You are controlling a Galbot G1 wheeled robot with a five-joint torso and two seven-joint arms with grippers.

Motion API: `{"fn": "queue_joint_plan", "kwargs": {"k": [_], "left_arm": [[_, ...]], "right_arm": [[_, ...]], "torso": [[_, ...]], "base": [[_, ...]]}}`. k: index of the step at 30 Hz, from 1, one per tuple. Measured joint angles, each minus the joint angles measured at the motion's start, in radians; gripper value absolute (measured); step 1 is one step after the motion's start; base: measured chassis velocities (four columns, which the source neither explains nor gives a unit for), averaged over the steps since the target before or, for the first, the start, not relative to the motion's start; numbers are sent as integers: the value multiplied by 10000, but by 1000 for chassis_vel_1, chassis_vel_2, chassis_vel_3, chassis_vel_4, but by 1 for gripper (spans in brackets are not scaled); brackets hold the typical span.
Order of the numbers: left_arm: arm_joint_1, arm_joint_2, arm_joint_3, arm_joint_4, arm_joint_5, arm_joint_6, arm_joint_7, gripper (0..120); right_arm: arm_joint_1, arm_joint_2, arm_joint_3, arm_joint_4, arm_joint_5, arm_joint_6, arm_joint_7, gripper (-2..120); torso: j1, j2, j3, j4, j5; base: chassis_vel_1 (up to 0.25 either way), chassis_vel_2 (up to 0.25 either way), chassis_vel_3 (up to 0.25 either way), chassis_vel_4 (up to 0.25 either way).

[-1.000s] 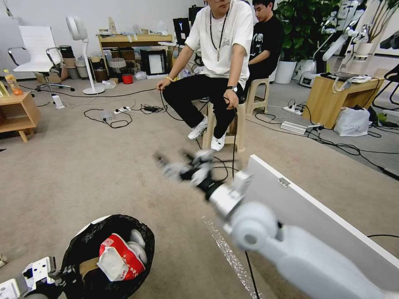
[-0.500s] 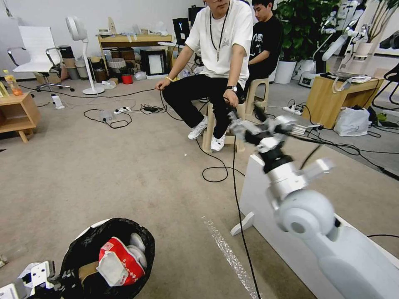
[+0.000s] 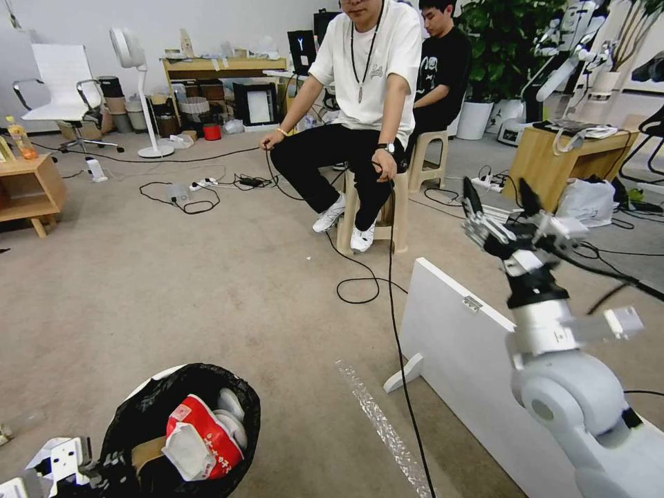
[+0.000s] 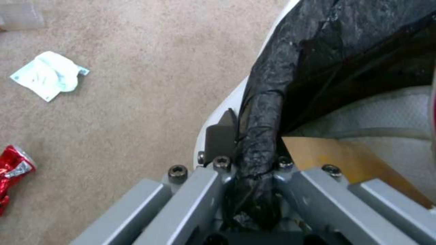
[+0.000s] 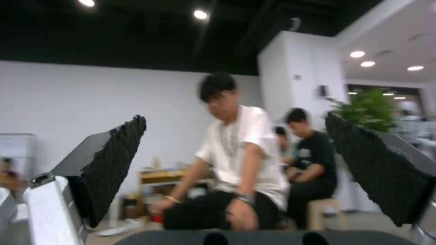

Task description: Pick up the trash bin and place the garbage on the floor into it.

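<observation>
Up off the floor (image 3: 173,290) hangs one trash bin (image 3: 181,429), mouth up, its bag rim pinched by the left claw (image 4: 254,163); beside the bin lie one white tissue (image 4: 47,75) and one crushed red piece (image 4: 13,173); beyond the bin, the right claw (image 3: 501,200) points upward, spread

Right arm is chunky pale-grey plastic with a round joint cap, then a silver metal wrist collar and black cuff. Right gripper (image 3: 503,198) has black ridged pads (image 5: 113,160). Left gripper (image 4: 254,160) is grey metal, dark hex screws along its front.
</observation>
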Motion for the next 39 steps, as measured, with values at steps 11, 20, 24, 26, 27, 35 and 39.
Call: {"fn": "queue_joint_plan", "kwargs": {"k": [11,20,24,26,27,35,39], "left_arm": [[-86,-53,151,1,70,0,46,1],[-177,-234,292,7,318,0,195,1],[-192,-286,354,5,396,0,244,1],[-198,-287,361,5,402,0,254,1],[-211,-285,368,10,403,0,262,1],[-223,-292,377,36,377,0,264,1],[-194,-316,370,23,355,0,267,1]], "right_arm": [[-2369,891,708,111,-1733,200,16,100],[-3270,1958,-965,-537,-3683,235,403,100],[-3264,2087,-1206,-659,-3793,230,409,100],[-3244,2101,-1250,-691,-3794,227,409,100],[-3218,2102,-1305,-745,-3794,225,408,100],[-3081,2038,-1402,-921,-3690,230,407,100],[-3004,2048,-1469,-964,-3649,249,404,100]], "torso": [[0,0,-1,-3,-3],[0,0,0,0,-3],[0,0,0,0,-3],[0,0,0,0,-3],[0,0,0,0,-2],[0,0,0,-1,-2],[0,0,1,0,-2]], "base": [[0,0,0,0],[0,0,0,0],[0,0,0,0],[0,0,0,0],[0,0,0,0],[0,0,0,0],[0,0,0,0]]}}
